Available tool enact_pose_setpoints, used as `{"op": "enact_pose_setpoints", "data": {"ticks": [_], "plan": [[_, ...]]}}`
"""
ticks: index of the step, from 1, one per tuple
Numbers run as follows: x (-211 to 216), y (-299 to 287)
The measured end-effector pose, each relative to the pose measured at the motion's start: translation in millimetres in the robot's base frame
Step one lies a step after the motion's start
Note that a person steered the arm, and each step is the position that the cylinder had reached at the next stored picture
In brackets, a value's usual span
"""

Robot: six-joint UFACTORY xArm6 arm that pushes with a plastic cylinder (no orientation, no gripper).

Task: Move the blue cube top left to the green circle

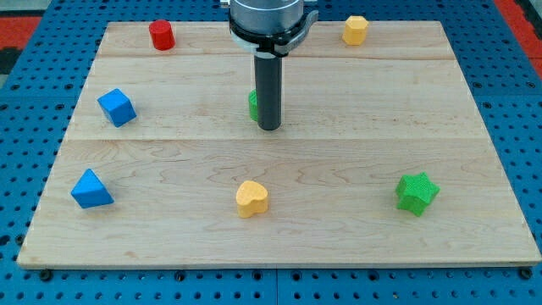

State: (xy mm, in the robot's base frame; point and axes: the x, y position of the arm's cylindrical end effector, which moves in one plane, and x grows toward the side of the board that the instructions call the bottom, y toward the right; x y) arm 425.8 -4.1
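Wooden board [356, 152] bears no writing; my tip [269, 128] hides green circle [253, 105].

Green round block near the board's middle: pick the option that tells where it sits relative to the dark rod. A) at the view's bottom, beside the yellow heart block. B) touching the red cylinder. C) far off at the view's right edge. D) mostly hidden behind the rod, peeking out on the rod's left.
D: only a sliver of the green round block shows, at the left of the dark rod, just above my tip.
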Motion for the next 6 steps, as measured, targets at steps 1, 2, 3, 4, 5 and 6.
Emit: {"op": "enact_pose_setpoints", "data": {"ticks": [1, 2, 3, 4, 5, 6], "plan": [[14, -50], [15, -146], [14, -254], [-18, -265], [-43, -176], [-52, -142]]}}
